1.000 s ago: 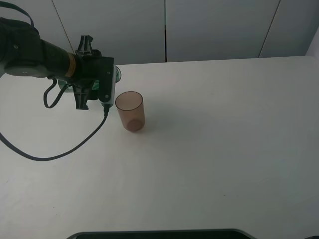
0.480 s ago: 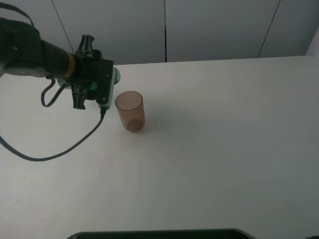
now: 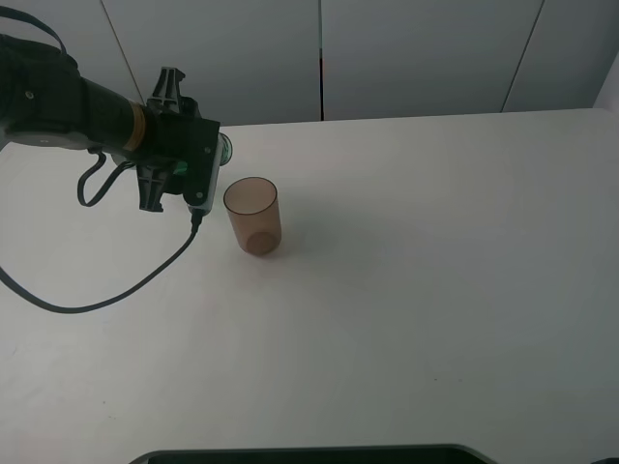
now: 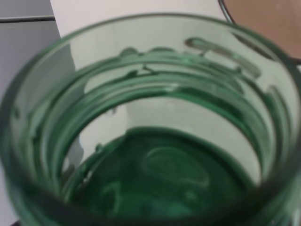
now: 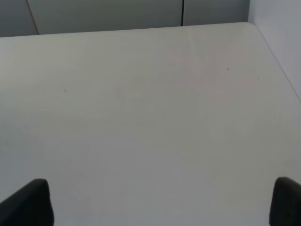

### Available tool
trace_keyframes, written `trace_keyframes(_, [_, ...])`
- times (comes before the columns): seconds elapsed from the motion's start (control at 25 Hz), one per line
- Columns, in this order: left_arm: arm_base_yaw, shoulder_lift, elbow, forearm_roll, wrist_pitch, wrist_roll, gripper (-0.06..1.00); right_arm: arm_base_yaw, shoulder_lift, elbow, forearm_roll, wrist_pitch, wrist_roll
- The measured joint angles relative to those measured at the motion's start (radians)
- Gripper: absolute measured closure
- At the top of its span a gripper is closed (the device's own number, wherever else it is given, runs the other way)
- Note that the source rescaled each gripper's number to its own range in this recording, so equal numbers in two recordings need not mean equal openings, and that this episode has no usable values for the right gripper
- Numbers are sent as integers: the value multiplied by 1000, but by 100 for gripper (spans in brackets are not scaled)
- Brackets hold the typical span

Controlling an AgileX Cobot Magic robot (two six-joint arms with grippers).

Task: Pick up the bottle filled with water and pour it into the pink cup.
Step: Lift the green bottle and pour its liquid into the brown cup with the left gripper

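Observation:
The green-tinted bottle (image 3: pixel 224 147) is held by my left gripper (image 3: pixel 180 162), which is shut on it and hides most of it; only a green edge shows beside the gripper. In the left wrist view the bottle's open threaded neck (image 4: pixel 150 94) fills the picture, with green-looking water inside. The pink cup (image 3: pixel 253 216) stands upright on the white table, just right of the left gripper and a little nearer the front; its rim shows in the left wrist view (image 4: pixel 263 23). My right gripper (image 5: pixel 160 202) is open and empty over bare table.
The white table (image 3: pixel 435 242) runs back to a grey panelled wall (image 3: pixel 416 53). A black cable (image 3: pixel 126 290) hangs from the left arm and loops over the table. A dark edge (image 3: pixel 309 452) lies along the table's front.
My left gripper with the bottle has hardly moved. The cup and the right arm have not moved.

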Motion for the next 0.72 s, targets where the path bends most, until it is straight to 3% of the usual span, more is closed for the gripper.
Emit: trace_keyframes(0.72, [-13, 0, 0, 37, 41, 0, 94, 0, 0, 0, 0, 0, 0])
